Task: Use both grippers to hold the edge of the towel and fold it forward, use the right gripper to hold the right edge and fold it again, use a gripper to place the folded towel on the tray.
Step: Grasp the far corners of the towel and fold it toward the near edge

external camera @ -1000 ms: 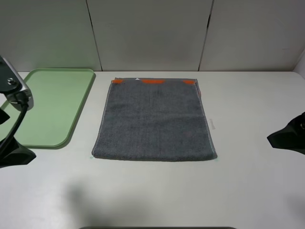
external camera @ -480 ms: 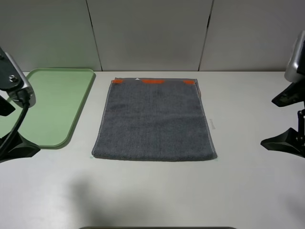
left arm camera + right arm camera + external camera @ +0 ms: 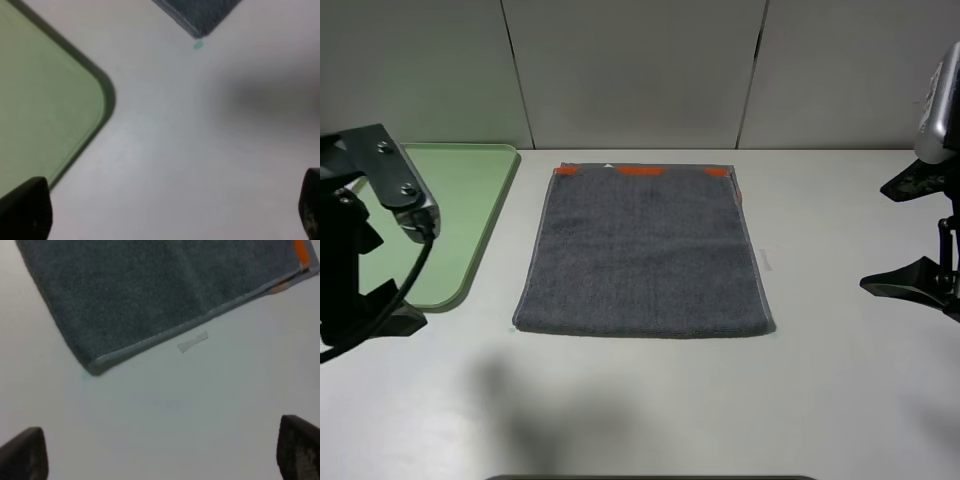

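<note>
Nothing is done yet: the towel (image 3: 645, 250) lies flat mid-frame, not on the tray (image 3: 455, 205) at left, and the left gripper (image 3: 167, 207) and right gripper (image 3: 160, 452) have wide-open, empty jaws.

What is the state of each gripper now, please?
Left gripper: open, holding nothing.
Right gripper: open, holding nothing.
</note>
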Controlling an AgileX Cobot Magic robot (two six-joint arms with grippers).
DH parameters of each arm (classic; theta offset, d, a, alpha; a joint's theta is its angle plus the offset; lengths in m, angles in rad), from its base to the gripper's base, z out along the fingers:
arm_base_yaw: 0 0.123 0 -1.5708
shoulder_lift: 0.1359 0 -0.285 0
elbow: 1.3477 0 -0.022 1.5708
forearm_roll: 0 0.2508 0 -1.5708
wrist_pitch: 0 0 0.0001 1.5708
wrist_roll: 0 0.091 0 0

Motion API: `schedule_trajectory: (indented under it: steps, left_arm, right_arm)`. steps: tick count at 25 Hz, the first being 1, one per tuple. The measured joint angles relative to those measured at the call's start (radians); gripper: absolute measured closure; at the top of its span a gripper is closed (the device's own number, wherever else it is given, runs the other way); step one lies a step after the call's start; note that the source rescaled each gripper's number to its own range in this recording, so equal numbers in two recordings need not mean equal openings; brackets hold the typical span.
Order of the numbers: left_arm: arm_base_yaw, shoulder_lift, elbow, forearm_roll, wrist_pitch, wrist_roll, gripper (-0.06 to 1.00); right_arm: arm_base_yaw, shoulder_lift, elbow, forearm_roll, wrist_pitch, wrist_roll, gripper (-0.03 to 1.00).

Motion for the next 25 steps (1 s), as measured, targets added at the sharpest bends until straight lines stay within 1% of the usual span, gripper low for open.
schedule_trajectory:
  steps: [2,8,13,21,25]
  left_arm:
    - [-0.009,0.051,-0.004,0.002,-0.022,0.011,-0.04]
    - [-0.070,0.196,-0.059,0.002,-0.086,0.057,-0.04]
    - [-0.076,0.301,-0.114,0.003,-0.123,0.104,-0.04]
    - [-0.076,0.441,-0.190,0.004,-0.145,0.220,-0.04]
    - [-0.076,0.471,-0.202,0.004,-0.169,0.269,-0.04]
  right_arm:
    - [0.000,0.003,0.000,0.011,0.000,-0.014,-0.03]
    - [0.000,0.070,0.000,0.033,-0.005,-0.027,-0.03]
    - [0.006,0.140,0.000,0.041,-0.039,-0.039,-0.03]
    - [0.170,0.308,0.000,0.047,-0.141,-0.046,-0.03]
    - [0.183,0.402,-0.001,0.049,-0.164,-0.046,-0.03]
